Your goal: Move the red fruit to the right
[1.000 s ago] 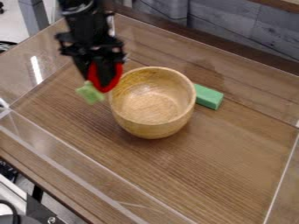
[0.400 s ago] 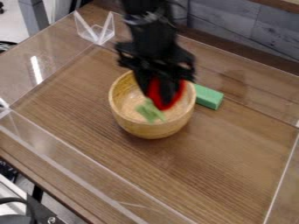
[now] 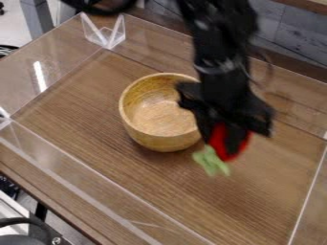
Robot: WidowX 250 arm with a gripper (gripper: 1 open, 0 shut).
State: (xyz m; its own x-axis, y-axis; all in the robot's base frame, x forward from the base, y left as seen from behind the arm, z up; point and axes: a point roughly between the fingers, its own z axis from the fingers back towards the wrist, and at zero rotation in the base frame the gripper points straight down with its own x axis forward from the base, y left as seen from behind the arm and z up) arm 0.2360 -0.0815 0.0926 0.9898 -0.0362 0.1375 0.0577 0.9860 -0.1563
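The red fruit [image 3: 227, 142] is a small bright red strawberry with a light green leafy stem [image 3: 212, 163] hanging below it. My black gripper [image 3: 228, 136] is shut on it, holding it just above the wooden table surface, right of the wooden bowl [image 3: 161, 111]. The arm comes down from the top of the view and hides the area behind it.
The wooden bowl stands left of centre on the brown wooden table [image 3: 115, 191]. Clear plastic walls [image 3: 38, 153] ring the work area, with a raised edge at the right [image 3: 313, 182]. A small clear stand [image 3: 105, 33] sits at the back left.
The gripper has carried the red fruit from the bowl's left side, across over the bowl, to the right of it and lower toward the table.
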